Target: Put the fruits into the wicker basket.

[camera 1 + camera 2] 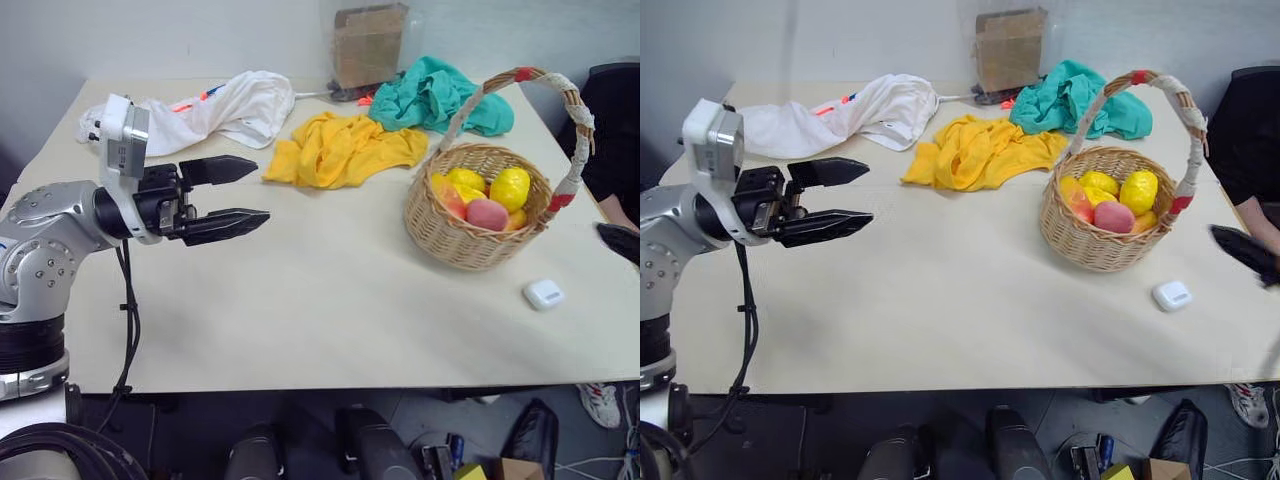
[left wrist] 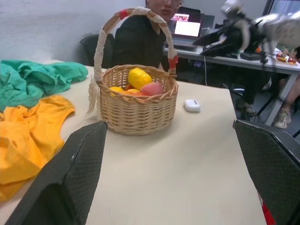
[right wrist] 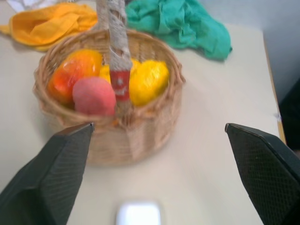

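Observation:
The wicker basket (image 1: 470, 240) stands on the right part of the table, its arched handle (image 1: 520, 75) upright. Inside lie the fruits: a yellow lemon (image 1: 510, 187), a pink peach (image 1: 487, 213), another yellow one (image 1: 465, 180) and an orange-red one (image 3: 75, 75). My left gripper (image 1: 262, 190) hovers open and empty over the table's left side, pointing toward the basket from well short of it. My right gripper (image 1: 1245, 255) is off to the basket's right at the table edge, open, with nothing between its fingers (image 3: 65, 164).
A small white case (image 1: 543, 293) lies on the table near the basket's front right. Yellow cloth (image 1: 340, 148), teal cloth (image 1: 435, 95) and white cloth (image 1: 220, 110) lie at the back, with a cardboard box (image 1: 370, 45). A person (image 2: 140, 37) sits beyond the table's right side.

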Available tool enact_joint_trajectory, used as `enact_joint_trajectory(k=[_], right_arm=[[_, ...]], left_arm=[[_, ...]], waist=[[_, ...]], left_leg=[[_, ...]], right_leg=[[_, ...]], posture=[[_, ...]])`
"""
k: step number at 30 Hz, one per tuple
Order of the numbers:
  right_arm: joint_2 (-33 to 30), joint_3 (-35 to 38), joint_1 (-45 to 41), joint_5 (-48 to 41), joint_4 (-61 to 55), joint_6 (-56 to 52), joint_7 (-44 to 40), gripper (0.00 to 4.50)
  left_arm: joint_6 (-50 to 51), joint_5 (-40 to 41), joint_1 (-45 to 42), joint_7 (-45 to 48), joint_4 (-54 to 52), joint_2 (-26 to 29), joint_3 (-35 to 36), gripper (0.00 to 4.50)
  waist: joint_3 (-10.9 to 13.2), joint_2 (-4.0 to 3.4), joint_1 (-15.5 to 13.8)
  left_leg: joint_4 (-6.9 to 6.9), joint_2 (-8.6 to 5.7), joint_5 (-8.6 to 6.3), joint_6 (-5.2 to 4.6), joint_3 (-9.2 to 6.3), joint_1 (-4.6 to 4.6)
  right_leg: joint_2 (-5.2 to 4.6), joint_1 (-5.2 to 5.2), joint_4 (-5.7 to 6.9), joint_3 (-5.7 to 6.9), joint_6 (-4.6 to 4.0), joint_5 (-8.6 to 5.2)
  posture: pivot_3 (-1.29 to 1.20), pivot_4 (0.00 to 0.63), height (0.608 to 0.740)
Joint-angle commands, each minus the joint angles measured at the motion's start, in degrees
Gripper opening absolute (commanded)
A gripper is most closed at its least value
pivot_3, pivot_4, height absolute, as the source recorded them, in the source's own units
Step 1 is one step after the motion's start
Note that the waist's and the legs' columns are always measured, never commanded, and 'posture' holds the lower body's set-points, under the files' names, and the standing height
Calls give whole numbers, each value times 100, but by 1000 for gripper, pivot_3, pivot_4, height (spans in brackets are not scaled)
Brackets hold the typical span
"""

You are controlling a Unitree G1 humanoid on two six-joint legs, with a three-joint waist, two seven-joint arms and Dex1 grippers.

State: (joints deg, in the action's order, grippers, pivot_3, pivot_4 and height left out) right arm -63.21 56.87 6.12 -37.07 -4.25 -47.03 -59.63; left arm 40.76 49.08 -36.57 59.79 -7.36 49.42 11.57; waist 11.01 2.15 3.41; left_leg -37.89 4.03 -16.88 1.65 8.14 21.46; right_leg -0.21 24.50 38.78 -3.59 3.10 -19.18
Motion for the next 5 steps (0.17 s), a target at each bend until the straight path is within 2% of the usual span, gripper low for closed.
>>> enact_joint_trajectory(k=[1,5], right_arm=[[-338,866,407,-190,381,-333,-924,4484],[-528,726,156,-294,673,-381,-1040,4484]], left_arm=[[-171,-148,-82,225,148,145,134,4500],[-210,-245,51,349,146,253,219,4500]], waist=[[0,1,29],[-1,2,122]], left_leg=[[16,0,-1,-1,-1,-34],[60,12,-8,-16,-3,-99]], right_leg=[[4,-37,-28,2,0,0],[-6,-116,-96,0,19,11]], posture=[[0,150,740],[0,150,740]])
